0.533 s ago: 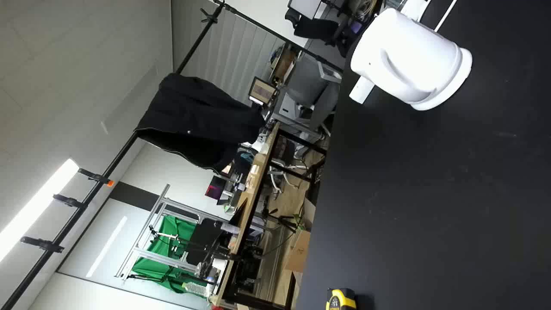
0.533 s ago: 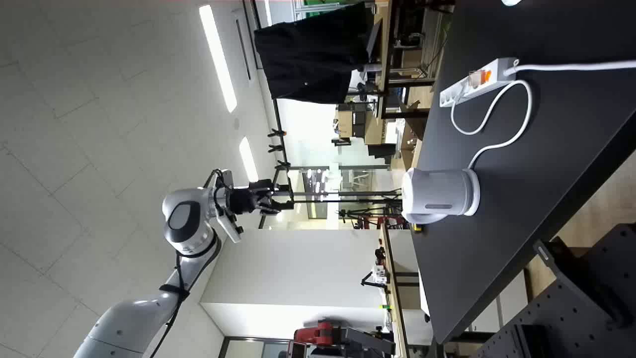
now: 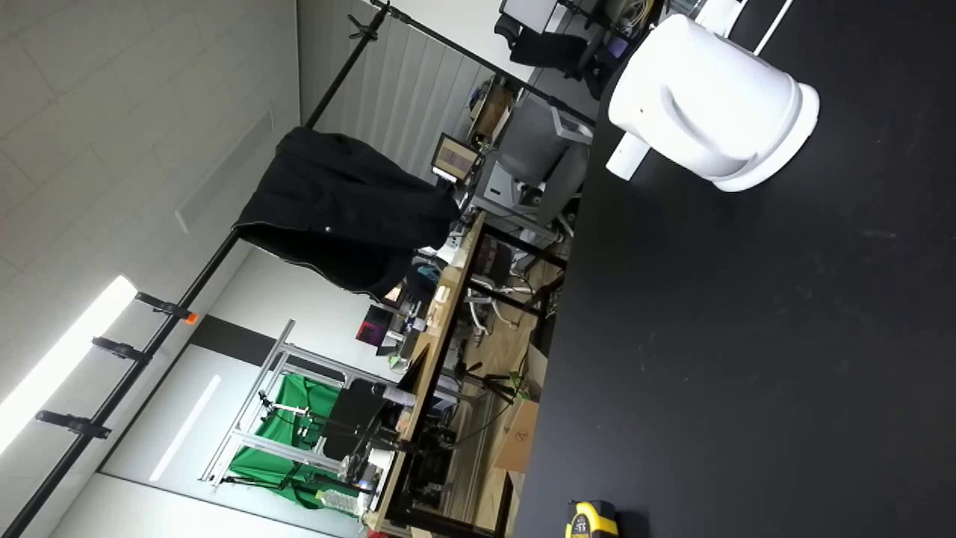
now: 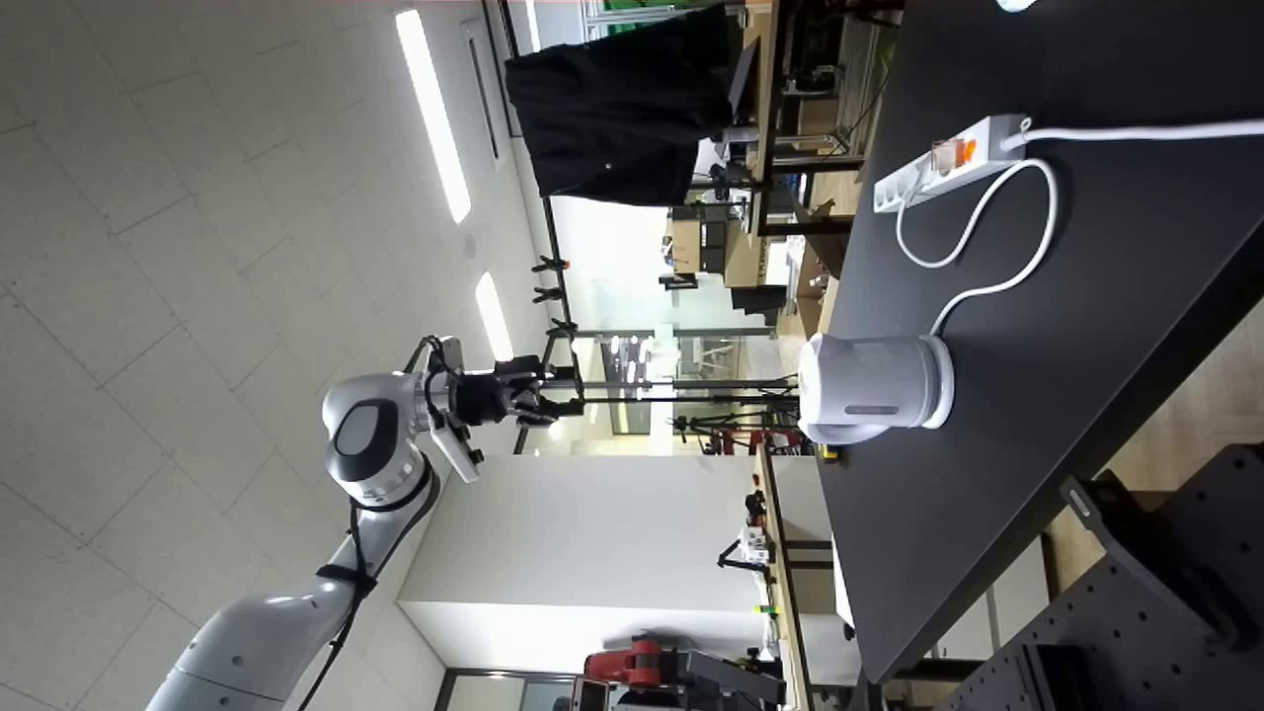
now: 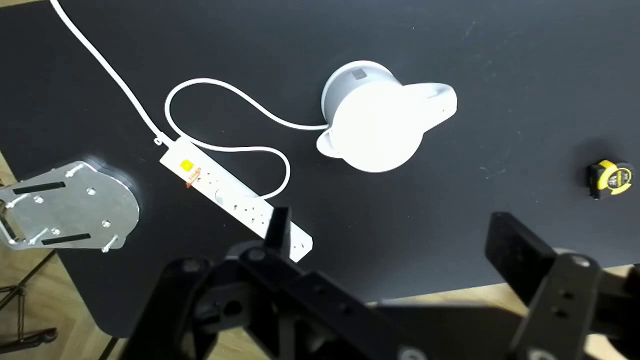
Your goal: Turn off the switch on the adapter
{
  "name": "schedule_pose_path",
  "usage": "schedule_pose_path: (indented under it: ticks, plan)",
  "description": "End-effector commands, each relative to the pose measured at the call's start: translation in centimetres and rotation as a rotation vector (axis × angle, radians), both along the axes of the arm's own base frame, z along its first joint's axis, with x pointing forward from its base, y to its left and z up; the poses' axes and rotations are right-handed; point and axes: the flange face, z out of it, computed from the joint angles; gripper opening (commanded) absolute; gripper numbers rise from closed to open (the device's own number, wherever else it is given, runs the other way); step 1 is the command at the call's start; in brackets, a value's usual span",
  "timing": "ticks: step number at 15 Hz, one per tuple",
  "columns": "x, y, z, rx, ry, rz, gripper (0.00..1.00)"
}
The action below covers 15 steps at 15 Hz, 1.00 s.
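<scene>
Gripper (image 5: pixel 392 232), power strip (image 5: pixel 237 200) and kettle (image 5: pixel 375 125) stayed put since earlier frame. Gripper hung well above table (image 4: pixel 968 484), fingers (image 5: pixel 277 227) spread wide, grasping nothing. Power strip lay on table, lower than gripper; in wrist view, left of finger gap, near end partly behind finger, switch (image 5: pixel 187 165) at far end. Kettle stood beyond finger gap.

adapter (image 5: pixel 237 198) white | switch (image 4: pixel 969 150) orange | kettle (image 5: pixel 377 127) white | claw (image 5: pixel 394 241) black

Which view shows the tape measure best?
Wrist view: the tape measure is whole, unobstructed. In an exterior view the frame edge crops it; in an exterior view it is tiny, peeking past the kettle.
</scene>
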Motion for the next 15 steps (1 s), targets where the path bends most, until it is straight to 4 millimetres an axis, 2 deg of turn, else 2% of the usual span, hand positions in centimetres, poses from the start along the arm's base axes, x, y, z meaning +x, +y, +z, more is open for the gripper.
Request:
schedule_pose_path:
  ticks: [1, 7, 10, 13, 14, 15]
  plan:
    - [0.0, 0.0, 0.1, 0.0, 0.001, 0.0, 1.0]
    - [0.7, 0.2, -0.2, -0.006, -0.018, -0.005, 1.0]
    - [2.2, 1.4, -1.7, -0.037, -0.021, 0.009, 1.0]
    - [3.7, 3.2, -4.1, -0.061, 0.007, 0.046, 1.0]
    - [4.2, 3.6, -5.0, -0.073, 0.011, 0.055, 0.75]
    - [4.7, 3.7, -5.7, -0.085, 0.017, 0.061, 0.74]
